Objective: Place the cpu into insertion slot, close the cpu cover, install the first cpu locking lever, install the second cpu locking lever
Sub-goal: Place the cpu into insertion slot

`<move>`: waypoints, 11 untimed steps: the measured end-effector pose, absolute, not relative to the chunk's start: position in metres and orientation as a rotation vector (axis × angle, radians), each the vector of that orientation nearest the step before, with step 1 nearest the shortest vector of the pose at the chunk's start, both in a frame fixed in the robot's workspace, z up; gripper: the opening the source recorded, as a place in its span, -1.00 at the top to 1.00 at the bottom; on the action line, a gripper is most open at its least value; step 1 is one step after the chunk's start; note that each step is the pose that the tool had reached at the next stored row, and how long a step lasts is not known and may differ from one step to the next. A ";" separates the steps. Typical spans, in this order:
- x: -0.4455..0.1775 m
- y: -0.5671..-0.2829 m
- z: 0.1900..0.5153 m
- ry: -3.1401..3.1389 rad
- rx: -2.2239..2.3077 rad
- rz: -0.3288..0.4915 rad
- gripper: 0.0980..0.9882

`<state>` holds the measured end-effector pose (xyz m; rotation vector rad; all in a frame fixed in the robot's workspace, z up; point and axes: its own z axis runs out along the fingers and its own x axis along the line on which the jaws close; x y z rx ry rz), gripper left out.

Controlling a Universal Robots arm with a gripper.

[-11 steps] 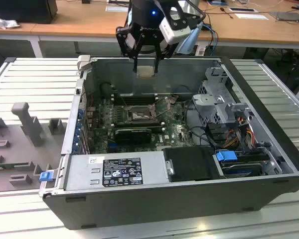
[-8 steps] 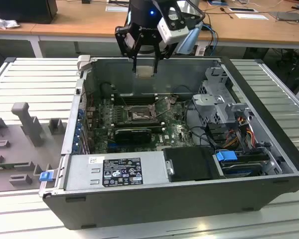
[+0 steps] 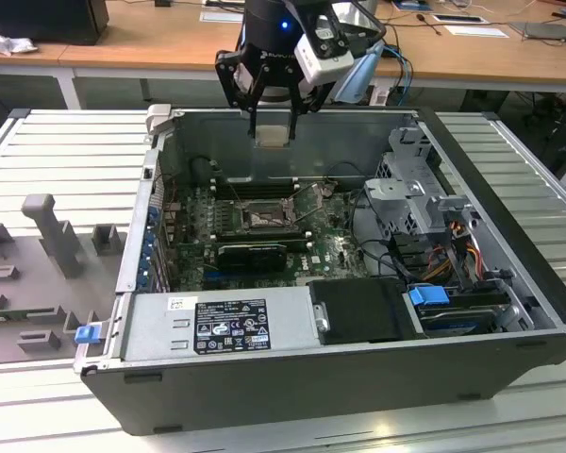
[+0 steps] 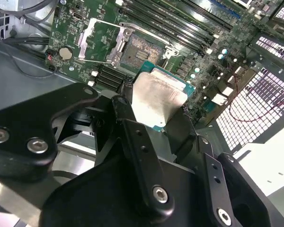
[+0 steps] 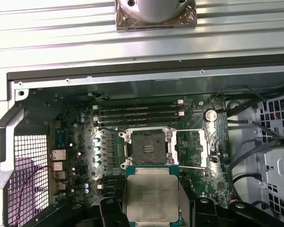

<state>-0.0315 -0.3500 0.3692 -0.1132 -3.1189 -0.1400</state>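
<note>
Exterior view: we note the gripper (image 3: 272, 127) high over the far side of the open computer case (image 3: 358, 396), its fingers closed on the cpu (image 3: 272, 137), which is held clear of the green board (image 3: 330, 247). In the first wrist view the cpu (image 5: 151, 194) lies flat between the fingers. The insertion slot (image 5: 149, 149) below is bare, and the cpu cover (image 5: 193, 147) stands open just beside it.

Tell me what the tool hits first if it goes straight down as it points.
Likely the open socket or the green board beside it; the tool, gripping the chip, hangs above them. Depth is unclear, so exact alignment cannot be told.
</note>
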 end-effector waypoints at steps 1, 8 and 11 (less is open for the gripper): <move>-0.031 -0.350 0.369 -3.119 -0.116 -0.140 0.03; -0.031 -0.350 0.369 -3.118 -0.182 -0.141 0.03; -0.031 -0.350 0.369 -3.117 -0.213 -0.141 0.03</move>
